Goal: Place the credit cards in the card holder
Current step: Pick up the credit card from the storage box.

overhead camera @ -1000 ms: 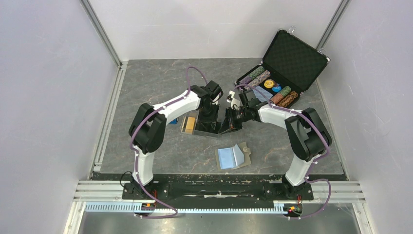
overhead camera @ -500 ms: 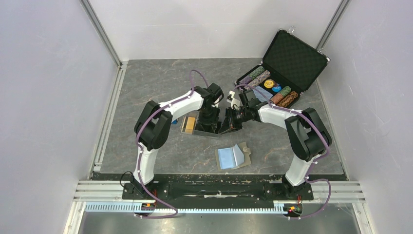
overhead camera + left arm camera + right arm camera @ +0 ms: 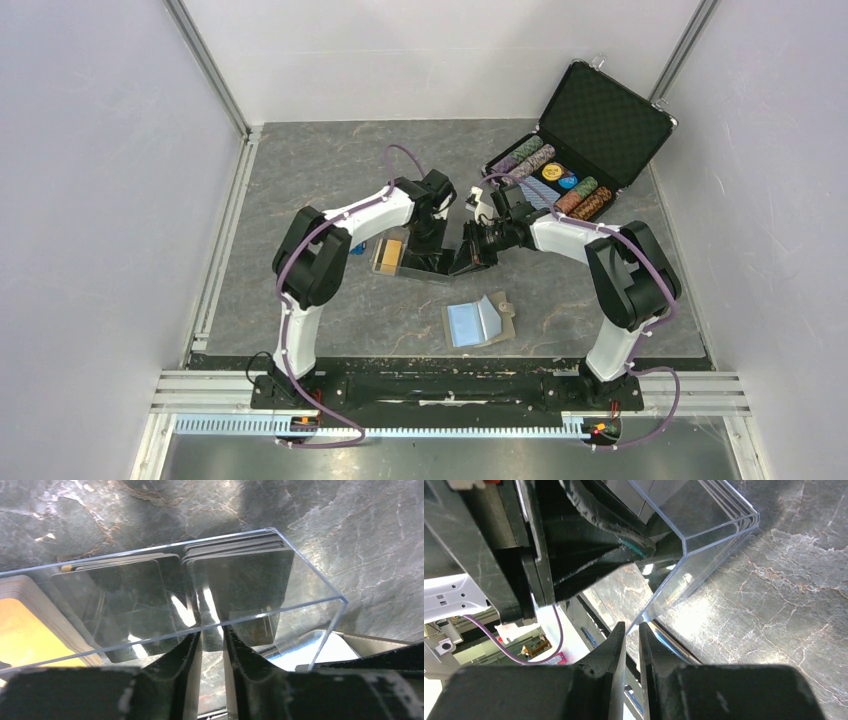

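Your credit cards sit in a clear tray [image 3: 300,625] of hard, glossy plastic with straight walls and sharp corners. It lies just below the middle of the top view, long axis running left to right and dipping slightly toward the right. In the left wrist view the black cards [image 3: 240,575] are thin, smooth and round-cornered, streaked with glare. They lie in two stacks side by side along the tray, faces up. The orange-tan card [image 3: 22,630] tops a third stack at the lower left of that frame. In the top view its long axis runs up and down, across the tray.

Your left gripper [image 3: 211,636] reaches to the tray's near wall. Its rough black fingers stand close with only a narrow slit between them, and you cannot tell whether they pinch anything. Your right gripper [image 3: 631,626] is clamped on the tray's end, the clear wall running down into the thin gap between its fingers.

The card holder [image 3: 478,321] lies well apart from the tray, lower in the top view. It is soft and squarish, spread open with the pale blue-grey lining up and one leaf lifted along the fold. The table [image 3: 375,540] is dark grey, veined like marble. At the upper right of the top view a black case [image 3: 600,125] stands open, showing its textured lid lining and rows of chips.
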